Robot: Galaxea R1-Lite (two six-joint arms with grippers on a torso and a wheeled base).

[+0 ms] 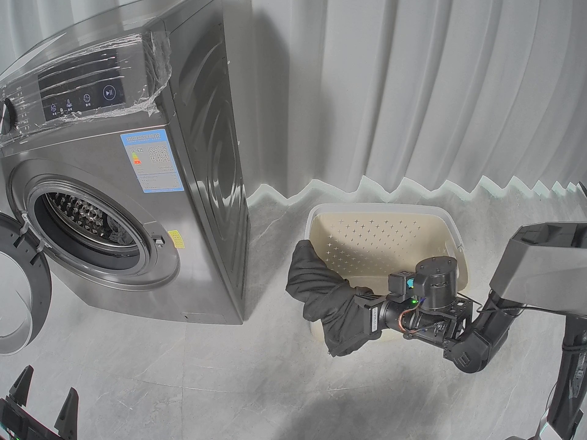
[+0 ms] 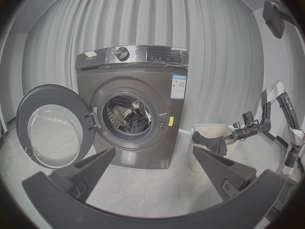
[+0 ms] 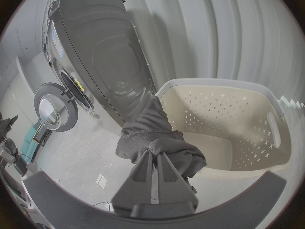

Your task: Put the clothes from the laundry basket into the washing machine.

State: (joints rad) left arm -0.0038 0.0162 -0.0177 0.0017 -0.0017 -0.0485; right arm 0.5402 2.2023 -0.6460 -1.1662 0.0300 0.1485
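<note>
Item — right gripper (image 3: pixel 155 155): fingers pinched together on a fold of the dark grey fabric garment (image 3: pixel 149 134), held at the near-left corner of the cream perforated plastic laundry basket (image 1: pixel 379 208). Item — garment: bunched at the grip, the remainder trailing from the fingers up and across the basket's left rim, so its long axis runs from the gripper toward the flank of the machine; part hangs outside the basket wall, part is caught on the rim, and it is not yet clear of the basket. The basket interior looks otherwise bare in the right wrist view. Item — grey metal front-loading washing machine (image 1: pixel 202 154): stands on the pale tiled floor (image 1: pixel 183 362) just beside the basket, on the robot's left of it, with its round porthole door (image 2: pixel 52 126) swung wide and the drum opening (image 1: pixel 85 224) facing the robot's left side. A dark piece of clothing (image 2: pixel 136 124) already lies inside the drum. Governing relation: the opening lies to the left of the loaded gripper and round the machine's front corner, so the garment likely has to lift off the rim and then travel leftward past that corner. Item — left gripper (image 2: pixel 152 150): fingers spread apart, grasping nothing, low before the machine's front — the nearer arm to the drum, though the right one carries the load.
</note>
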